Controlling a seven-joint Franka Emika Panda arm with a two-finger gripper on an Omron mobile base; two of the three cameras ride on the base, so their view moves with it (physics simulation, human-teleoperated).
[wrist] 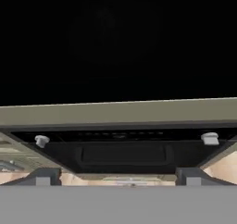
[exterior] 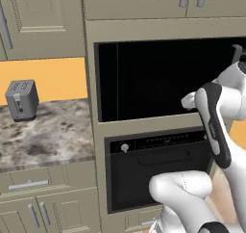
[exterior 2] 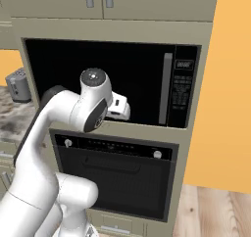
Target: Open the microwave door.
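Note:
The microwave door [exterior 2: 139,67] is a wide glossy black glass panel, shut flush in the beige cabinetry. Its vertical grey bar handle [exterior 2: 166,89] runs along the door's right edge, beside the button panel [exterior 2: 182,90]. My gripper [exterior 2: 120,108] is close in front of the door's lower middle, well left of the handle and just above the beige strip under the microwave. In the hand view the black door [wrist: 118,42] covers the upper half, and my gripper [wrist: 115,179] is open, its two dark fingertips [wrist: 44,177] wide apart with nothing between them.
Directly below the microwave is a black oven [exterior 2: 122,177] with a horizontal handle and round knobs. A grey toaster [exterior: 21,99] stands on the marbled counter [exterior: 48,140] to the left. An orange wall [exterior 2: 230,84] rises on the right.

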